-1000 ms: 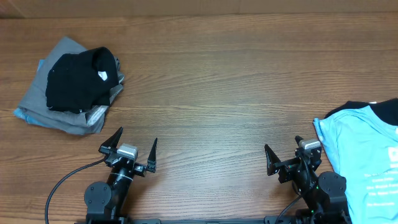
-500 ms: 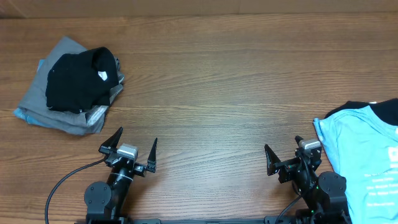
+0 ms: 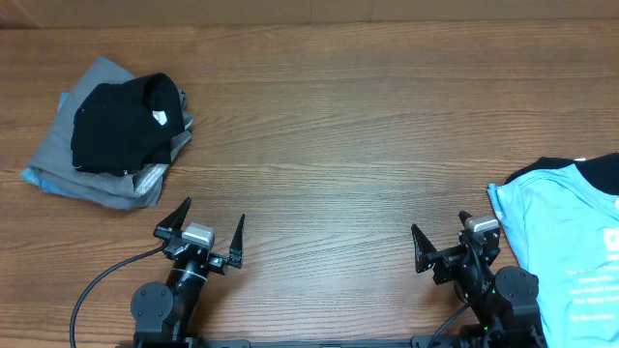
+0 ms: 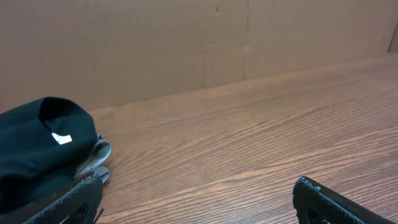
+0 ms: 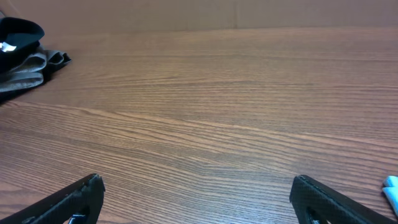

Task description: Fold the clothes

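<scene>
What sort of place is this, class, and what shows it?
Probably a robot lab bench: black left gripper and right gripper at a brown wood-grain table, a plain brown board wall, a pile of black and grey garments.

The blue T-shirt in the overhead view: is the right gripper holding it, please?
No, the right gripper is open and empty, with the T-shirt lying beside it.

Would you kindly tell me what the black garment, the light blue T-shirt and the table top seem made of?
Black garment: soft matte knit, probably cotton; it slumps in rounded folds. Light blue T-shirt: thin jersey by its shallow creases, with white print. Brown table top: wood grain, dull sheen; real wood or laminate, unclear.
</scene>
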